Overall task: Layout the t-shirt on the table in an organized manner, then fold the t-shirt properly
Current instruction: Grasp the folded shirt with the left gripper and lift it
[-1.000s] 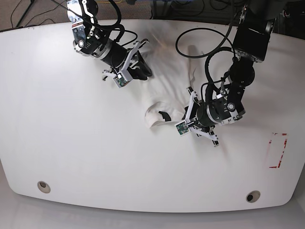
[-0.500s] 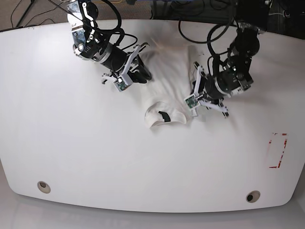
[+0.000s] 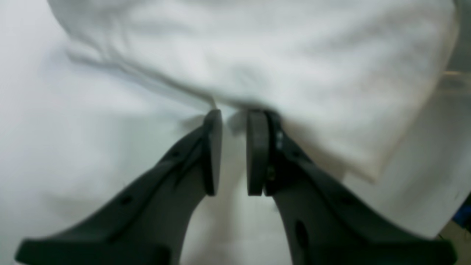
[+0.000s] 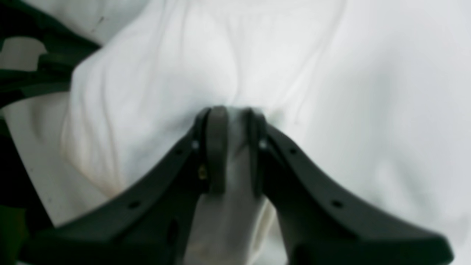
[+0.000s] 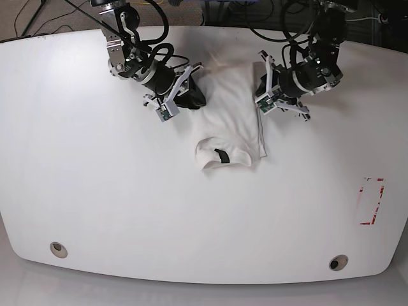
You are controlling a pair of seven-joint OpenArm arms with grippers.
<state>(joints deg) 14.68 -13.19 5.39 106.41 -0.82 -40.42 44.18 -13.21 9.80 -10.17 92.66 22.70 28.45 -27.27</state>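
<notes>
the t-shirt (image 5: 228, 118) lies near the far edge of the table (image 5: 95, 191), about midway across, as a narrow folded strip running from the far edge toward the near side, with its neck opening and a small dark label at the near end. no print shows on the side facing up. the right gripper (image 4: 235, 147) is at the shirt's edge on the base view's left; its wrist view shows a bunch of white cloth pinched between the two dark fingers (image 4: 217, 147), with wrinkles spreading out from the grip, so it is clamped on the t-shirt. the left gripper (image 3: 233, 151) is at the shirt's opposite edge, on the base view's right; in its wrist view the fingertips (image 3: 257, 147) reach a folded edge of the cloth, with a narrow gap between the pads, and whether any cloth is caught in that gap is too blurred to tell. both arms come in from the far side, with black cables looping behind them. a red-and-white tape mark (image 5: 371, 201) sits near the table's right edge, well apart from the shirt, and two small round holes (image 5: 58, 248) sit near the front corners.
</notes>
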